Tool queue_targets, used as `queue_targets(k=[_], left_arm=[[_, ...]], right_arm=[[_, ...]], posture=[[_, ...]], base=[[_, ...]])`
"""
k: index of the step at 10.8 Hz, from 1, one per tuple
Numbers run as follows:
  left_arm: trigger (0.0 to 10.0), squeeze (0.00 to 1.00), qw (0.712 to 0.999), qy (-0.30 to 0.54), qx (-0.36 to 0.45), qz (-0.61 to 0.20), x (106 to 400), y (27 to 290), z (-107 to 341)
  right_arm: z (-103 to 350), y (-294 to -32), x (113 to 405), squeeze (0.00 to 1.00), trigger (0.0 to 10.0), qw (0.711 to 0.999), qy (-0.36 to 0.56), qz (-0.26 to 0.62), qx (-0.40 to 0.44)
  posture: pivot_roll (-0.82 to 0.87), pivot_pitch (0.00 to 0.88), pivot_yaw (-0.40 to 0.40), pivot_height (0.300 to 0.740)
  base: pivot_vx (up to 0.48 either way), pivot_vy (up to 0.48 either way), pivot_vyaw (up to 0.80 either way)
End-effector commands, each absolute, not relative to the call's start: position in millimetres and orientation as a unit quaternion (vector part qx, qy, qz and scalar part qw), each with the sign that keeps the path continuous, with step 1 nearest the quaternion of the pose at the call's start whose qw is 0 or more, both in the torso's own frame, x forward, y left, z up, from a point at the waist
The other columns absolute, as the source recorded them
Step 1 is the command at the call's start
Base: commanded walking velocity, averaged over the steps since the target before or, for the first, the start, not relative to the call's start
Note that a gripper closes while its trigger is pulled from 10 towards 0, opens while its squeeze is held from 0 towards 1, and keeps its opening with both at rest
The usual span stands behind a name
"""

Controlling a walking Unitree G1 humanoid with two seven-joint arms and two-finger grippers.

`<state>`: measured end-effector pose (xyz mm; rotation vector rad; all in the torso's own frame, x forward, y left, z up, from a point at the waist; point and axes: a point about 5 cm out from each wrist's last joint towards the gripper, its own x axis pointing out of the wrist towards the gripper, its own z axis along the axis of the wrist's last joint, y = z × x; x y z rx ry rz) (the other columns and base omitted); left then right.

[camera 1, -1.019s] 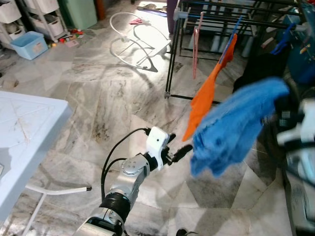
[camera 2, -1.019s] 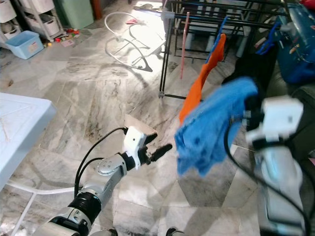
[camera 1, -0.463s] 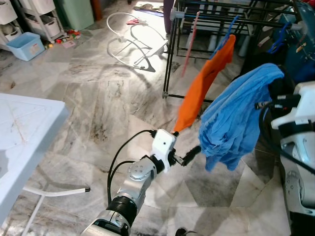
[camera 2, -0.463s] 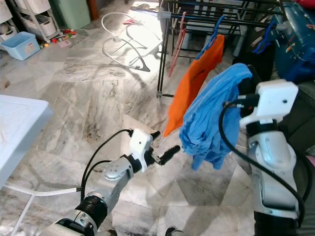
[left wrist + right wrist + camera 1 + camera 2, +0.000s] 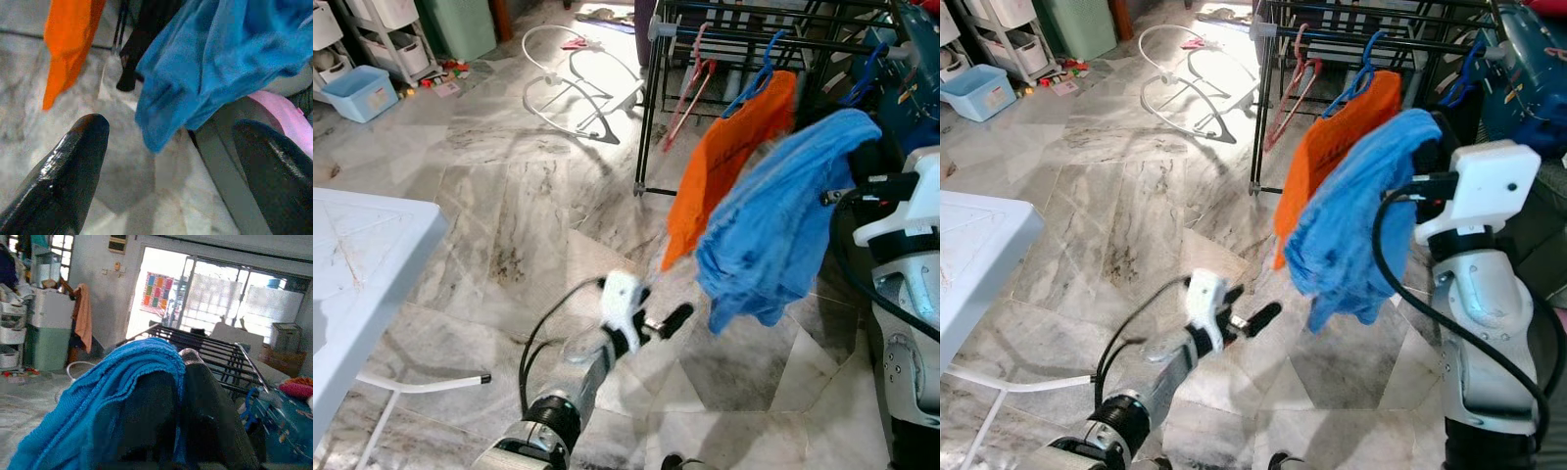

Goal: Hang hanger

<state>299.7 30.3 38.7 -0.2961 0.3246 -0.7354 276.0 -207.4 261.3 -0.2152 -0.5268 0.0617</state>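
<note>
1. Two claws are raised in front of the drying rack (image 5: 773,24): the right claw (image 5: 183,396) is held high with a blue garment (image 5: 783,220) draped over it, and the left claw (image 5: 671,318) is stretched forward lower down, its fingers (image 5: 68,166) spread wide and empty.
2. The right claw's fingers are seen pressed together on the cloth; the hanger itself is hidden by the fabric, so it cannot be told whether a hook is gripped. It is judged to sit inside the garment, at the claw.
3. The rack rails lie just beyond and above the right claw. An orange garment (image 5: 724,162) on a blue hanger (image 5: 759,73) hangs right behind the blue one, on the side towards the left claw, and pink hangers (image 5: 690,83) are hung further that way.
4. A likely failure is judged to be the blue cloth slipping off, since it is only pinched between the right claw's fingers and its loose tail dangles just above the left claw.
5. Snagging is also a risk: the orange garment nearly touches the blue one, so a forward reach could push it along the rail or tangle the two.
6. Open marble floor (image 5: 509,196) is available beyond the left claw; a white worktop (image 5: 362,245) stands well apart on that side.
</note>
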Motion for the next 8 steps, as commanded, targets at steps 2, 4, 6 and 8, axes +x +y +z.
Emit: queue_targets(k=[2, 4, 6, 8], left_arm=[[10.0, 1.00, 0.881, 0.138, -0.225, -0.392, 301.9, -23.7, 69.1], [10.0, 1.00, 0.868, 0.134, -0.264, -0.398, 307.3, -30.8, 81.4], [10.0, 0.00, 0.881, 0.089, -0.281, -0.371, 326.3, -22.9, 105.7], [10.0, 0.00, 0.860, 0.106, -0.317, -0.386, 328.1, -25.3, 111.1]], right_arm=[[275.1, -204.0, 268.2, 0.00, 0.0, 0.952, -0.283, 0.036, -0.110], [277.7, -203.4, 264.4, 0.00, 0.0, 0.952, -0.283, 0.038, -0.112], [271.3, -202.3, 257.0, 0.00, 0.0, 0.956, -0.271, 0.040, -0.109], [264.9, -201.7, 253.9, 0.00, 0.0, 0.960, -0.261, 0.036, -0.099]], posture=[[-0.07, 0.120, -0.051, 0.740], [-0.07, 0.115, -0.050, 0.740], [-0.06, 0.123, -0.041, 0.740], [-0.06, 0.127, -0.038, 0.740]], base=[[0.000, 0.000, 0.00], [0.000, 0.000, 0.00], [0.000, 0.000, 0.00], [0.000, 0.000, 0.00]])
